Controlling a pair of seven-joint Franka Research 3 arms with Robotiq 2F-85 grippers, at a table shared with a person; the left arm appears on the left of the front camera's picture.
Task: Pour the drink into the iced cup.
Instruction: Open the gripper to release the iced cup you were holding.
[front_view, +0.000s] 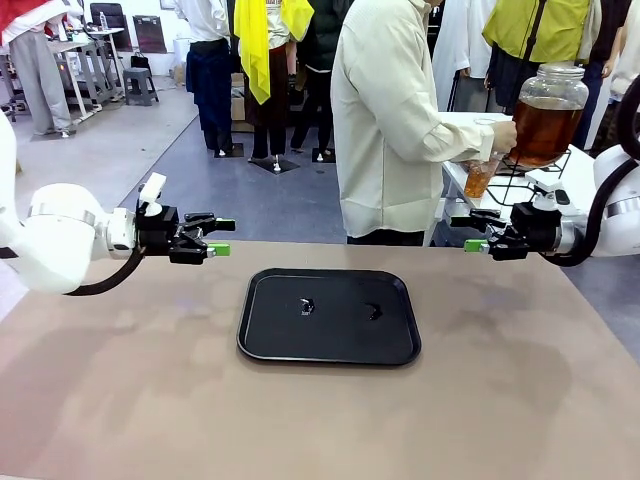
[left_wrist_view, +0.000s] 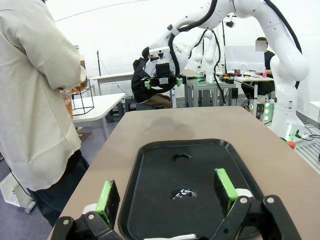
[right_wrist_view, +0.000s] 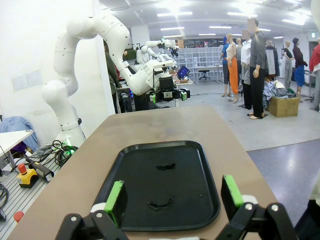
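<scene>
The drink (front_view: 543, 128) is amber liquid in a large glass jar with a metal lid, standing on a wire stand on a side table at the far right. A person in a cream jacket holds a clear cup (front_view: 480, 178) at the jar's base, and amber liquid shows in it. My left gripper (front_view: 215, 237) hovers open over the table's far left edge. My right gripper (front_view: 475, 232) hovers open at the far right edge. Both are empty and point toward each other across the black tray (front_view: 270, 330). The left wrist view shows my left gripper (left_wrist_view: 166, 192) open above the tray (left_wrist_view: 150, 165); the right wrist view shows my right gripper (right_wrist_view: 173, 194) likewise.
The tray (right_wrist_view: 200, 165) lies mid-table and carries two small wet spots (front_view: 307, 305). The brown tabletop (front_view: 120, 380) has free room all around it. The white side table (front_view: 585, 170) stands beyond the far right corner. Clothed mannequins stand farther back in the room.
</scene>
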